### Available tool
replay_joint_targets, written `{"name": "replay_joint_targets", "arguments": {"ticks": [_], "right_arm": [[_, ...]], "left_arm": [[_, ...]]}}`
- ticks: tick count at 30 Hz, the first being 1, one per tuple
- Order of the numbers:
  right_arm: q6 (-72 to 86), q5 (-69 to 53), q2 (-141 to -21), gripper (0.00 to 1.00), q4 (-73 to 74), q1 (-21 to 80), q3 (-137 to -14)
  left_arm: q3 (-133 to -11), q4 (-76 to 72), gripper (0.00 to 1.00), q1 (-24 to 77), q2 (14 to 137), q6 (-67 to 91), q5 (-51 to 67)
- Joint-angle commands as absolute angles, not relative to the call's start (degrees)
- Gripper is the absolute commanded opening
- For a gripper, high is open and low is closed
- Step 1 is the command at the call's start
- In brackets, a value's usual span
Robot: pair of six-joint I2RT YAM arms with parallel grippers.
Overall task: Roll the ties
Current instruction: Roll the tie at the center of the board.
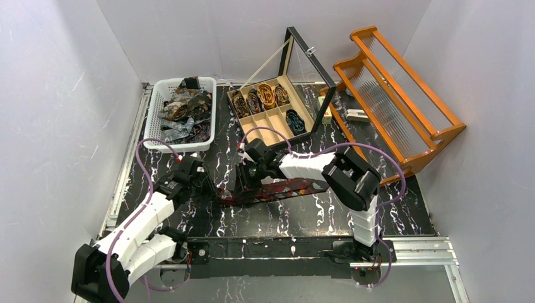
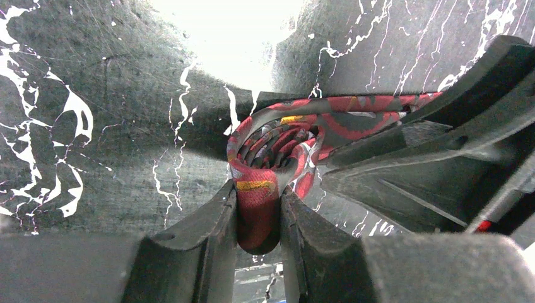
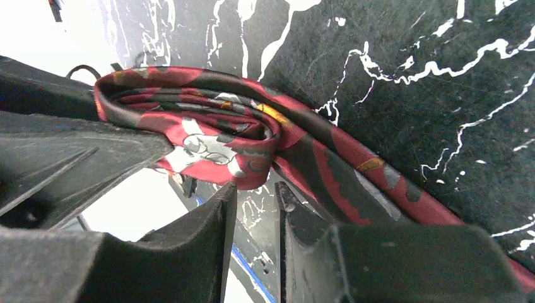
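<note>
A dark red patterned tie (image 1: 287, 188) lies flat on the black marbled table, its left end wound into a small coil (image 1: 228, 193). My left gripper (image 1: 213, 187) is shut on that coil (image 2: 271, 142), its fingers (image 2: 214, 221) pinching the roll's lower edge. My right gripper (image 1: 245, 182) is at the coil's other side. In the right wrist view its fingertips (image 3: 227, 202) stand slightly apart just under the coil (image 3: 202, 126), with nothing between them. The tie's flat tail (image 3: 378, 183) runs off to the right.
A white basket (image 1: 180, 146) with several loose ties stands at the back left. A wooden compartment box (image 1: 268, 129) with an open glass lid holds several rolled ties. An orange wooden rack (image 1: 397, 101) stands at the back right.
</note>
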State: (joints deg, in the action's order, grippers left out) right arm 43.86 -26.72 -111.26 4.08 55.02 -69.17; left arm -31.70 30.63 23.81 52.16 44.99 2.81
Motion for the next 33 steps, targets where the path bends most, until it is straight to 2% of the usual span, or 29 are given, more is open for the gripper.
{"name": "replay_joint_targets", "arguments": {"ticks": [1,8,13,20,33], "right_arm": [[44.6,-29.3,-113.3,0.36,1.9,55.2,-72.6],[43.5,-30.8,-116.7,0.36,5.1,55.3,-76.2],[42.2,-29.3,-115.1,0.36,6.8,55.2,-75.8],[39.5,-23.2,-109.7,0.53,11.1,53.7,-74.4],[40.6,-14.2,-98.3,0.6,9.8,50.8,-65.3]], "left_arm": [[-34.3,33.4,0.15,25.6,53.0,45.3,-1.2],[-36.8,34.7,0.14,31.4,57.6,46.4,-6.5],[-38.7,37.0,0.13,34.2,59.6,47.8,-10.9],[-42.6,41.7,0.12,35.6,60.7,48.5,-16.1],[-49.5,50.6,0.1,44.2,68.8,52.6,-30.0]]}}
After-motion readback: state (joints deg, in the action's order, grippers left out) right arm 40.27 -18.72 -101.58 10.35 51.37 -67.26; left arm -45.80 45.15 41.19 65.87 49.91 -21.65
